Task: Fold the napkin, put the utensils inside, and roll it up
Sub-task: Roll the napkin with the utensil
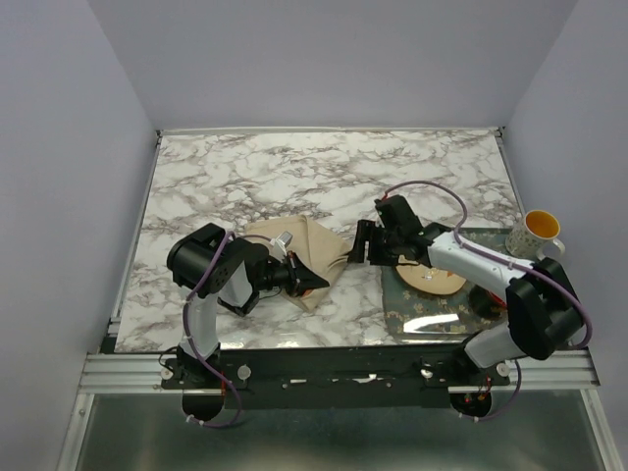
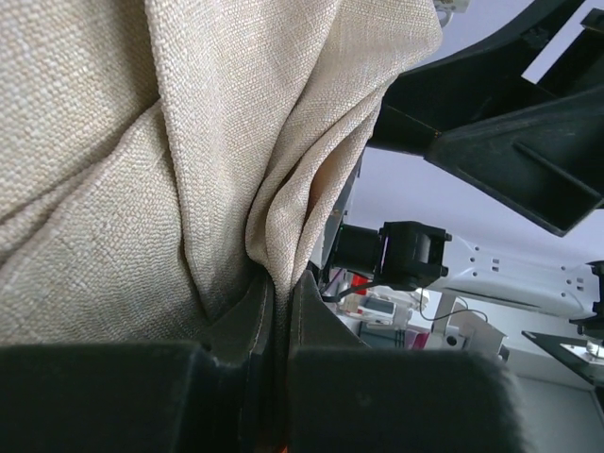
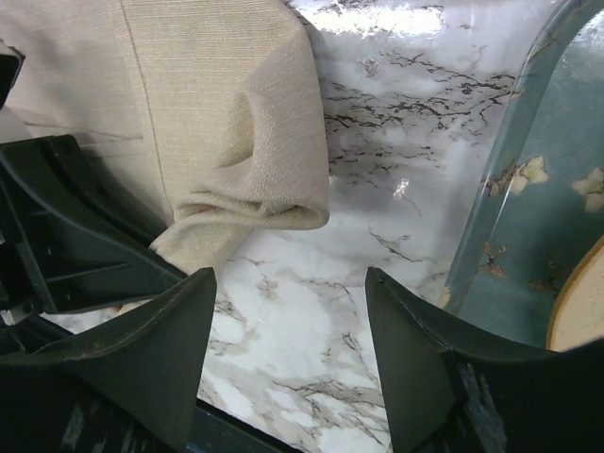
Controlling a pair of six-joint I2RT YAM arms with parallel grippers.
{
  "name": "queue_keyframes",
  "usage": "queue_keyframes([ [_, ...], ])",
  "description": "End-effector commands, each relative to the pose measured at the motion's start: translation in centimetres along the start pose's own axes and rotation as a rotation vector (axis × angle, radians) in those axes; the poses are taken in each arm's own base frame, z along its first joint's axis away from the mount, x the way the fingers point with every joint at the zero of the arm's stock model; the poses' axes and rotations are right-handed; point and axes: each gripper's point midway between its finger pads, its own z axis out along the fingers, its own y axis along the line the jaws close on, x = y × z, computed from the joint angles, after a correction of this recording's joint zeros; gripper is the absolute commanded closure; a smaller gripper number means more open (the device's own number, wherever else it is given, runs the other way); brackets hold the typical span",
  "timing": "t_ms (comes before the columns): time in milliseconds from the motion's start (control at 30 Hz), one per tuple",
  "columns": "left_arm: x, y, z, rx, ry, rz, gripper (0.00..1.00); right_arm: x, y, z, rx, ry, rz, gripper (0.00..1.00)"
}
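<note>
The beige napkin point(image 1: 297, 247) lies bunched and wrinkled on the marble table point(image 1: 294, 177), left of centre. My left gripper point(image 1: 312, 280) is shut on a fold at the napkin's near right edge. In the left wrist view the cloth point(image 2: 170, 160) is pinched between the closed jaws of the left gripper point(image 2: 279, 293). My right gripper point(image 1: 361, 245) stands open just right of the napkin. In the right wrist view the right gripper point(image 3: 288, 283) has bare marble between its fingers, and the napkin's folded corner point(image 3: 236, 132) lies just ahead. The utensils are out of view.
A round tan plate point(image 1: 432, 282) sits on a teal patterned placemat point(image 1: 422, 316) at the near right, partly under my right arm. A white and yellow mug point(image 1: 537, 232) stands at the right edge. The placemat's edge point(image 3: 528, 208) lies close to my right finger.
</note>
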Motion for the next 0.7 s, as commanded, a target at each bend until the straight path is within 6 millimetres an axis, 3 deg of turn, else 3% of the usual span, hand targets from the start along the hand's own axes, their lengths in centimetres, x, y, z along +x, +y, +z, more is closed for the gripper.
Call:
queue_keyframes([
  [0,0.1,0.2,-0.1,0.003,-0.001,0.026,1.0,-0.3,0.6,1.7,-0.016,0.025,0.02,0.3],
  [267,-0.1,1.4,0.1,-0.066,-0.002,0.033,1.0,-2.3,3.6,2.9,-0.106,0.039,0.031,0.46],
  [333,-0.1,1.5,0.2,-0.074,0.0,0.042,1.0,-2.3,3.9,3.5,-0.114,0.06,0.042,0.61],
  [400,-0.1,2.0,0.2,-0.095,0.002,0.036,1.0,-2.5,4.9,3.6,-0.146,0.075,0.058,0.68],
  [500,-0.1,1.8,0.2,-0.081,0.001,0.034,1.0,-2.7,5.2,4.3,-0.15,0.089,0.093,0.68],
  [667,-0.1,1.9,0.1,-0.075,-0.002,0.028,1.0,-2.1,3.7,6.7,-0.079,0.118,0.15,0.68],
])
